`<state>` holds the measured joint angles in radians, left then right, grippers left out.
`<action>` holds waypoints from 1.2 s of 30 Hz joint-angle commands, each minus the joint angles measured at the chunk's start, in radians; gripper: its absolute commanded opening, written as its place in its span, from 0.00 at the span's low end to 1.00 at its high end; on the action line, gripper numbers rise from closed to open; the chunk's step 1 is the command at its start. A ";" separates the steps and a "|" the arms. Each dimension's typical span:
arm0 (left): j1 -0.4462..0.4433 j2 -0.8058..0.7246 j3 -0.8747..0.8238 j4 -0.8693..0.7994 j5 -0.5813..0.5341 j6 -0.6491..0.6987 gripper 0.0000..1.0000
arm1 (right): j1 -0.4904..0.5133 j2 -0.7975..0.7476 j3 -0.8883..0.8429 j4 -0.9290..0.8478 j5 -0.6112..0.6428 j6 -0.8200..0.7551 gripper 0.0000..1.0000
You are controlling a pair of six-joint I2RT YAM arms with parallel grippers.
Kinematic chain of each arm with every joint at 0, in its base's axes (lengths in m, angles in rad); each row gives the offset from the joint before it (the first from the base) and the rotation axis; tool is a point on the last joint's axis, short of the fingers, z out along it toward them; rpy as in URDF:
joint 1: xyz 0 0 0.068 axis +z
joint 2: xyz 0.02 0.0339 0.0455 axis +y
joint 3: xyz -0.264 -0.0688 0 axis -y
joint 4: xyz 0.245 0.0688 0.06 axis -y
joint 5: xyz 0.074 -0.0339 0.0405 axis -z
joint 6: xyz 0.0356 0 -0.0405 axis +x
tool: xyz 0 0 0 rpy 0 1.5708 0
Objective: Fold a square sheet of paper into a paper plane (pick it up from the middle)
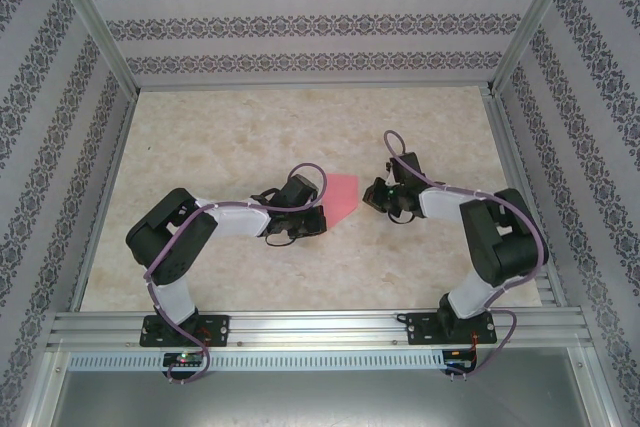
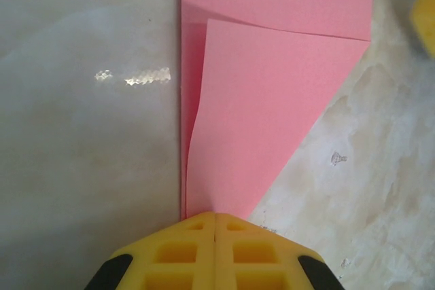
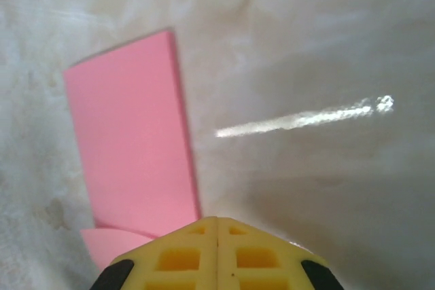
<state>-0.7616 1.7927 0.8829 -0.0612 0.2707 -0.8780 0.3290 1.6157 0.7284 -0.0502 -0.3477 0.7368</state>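
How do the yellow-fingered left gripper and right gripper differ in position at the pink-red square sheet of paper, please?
The yellow-fingered left gripper meets the pointed corner of the partly folded pink-red square sheet of paper, which spreads straight ahead; the right gripper sits by a straight edge, the sheet ahead to its left. From above, the left gripper is at the sheet's left, the right gripper at its right. Both are shut, low over the table.

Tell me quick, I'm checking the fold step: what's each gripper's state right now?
Left gripper: closed, tips at the pointed corner of the pink paper; a grip cannot be told.
Right gripper: closed, tips at the paper's edge; grip cannot be told.
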 commanded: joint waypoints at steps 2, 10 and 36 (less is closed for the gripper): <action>-0.007 0.039 -0.019 -0.171 -0.037 0.036 0.00 | 0.103 -0.099 -0.009 0.028 0.052 -0.003 0.00; -0.007 0.032 -0.007 -0.151 -0.029 0.052 0.00 | 0.179 0.049 0.004 0.154 -0.080 0.081 0.00; 0.004 0.062 0.108 -0.004 0.045 0.101 0.12 | 0.153 0.196 0.044 -0.014 -0.077 0.022 0.00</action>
<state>-0.7612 1.8217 0.9829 -0.0975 0.3267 -0.7902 0.4881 1.7641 0.7773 0.0032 -0.4683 0.7826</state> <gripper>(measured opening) 0.128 0.050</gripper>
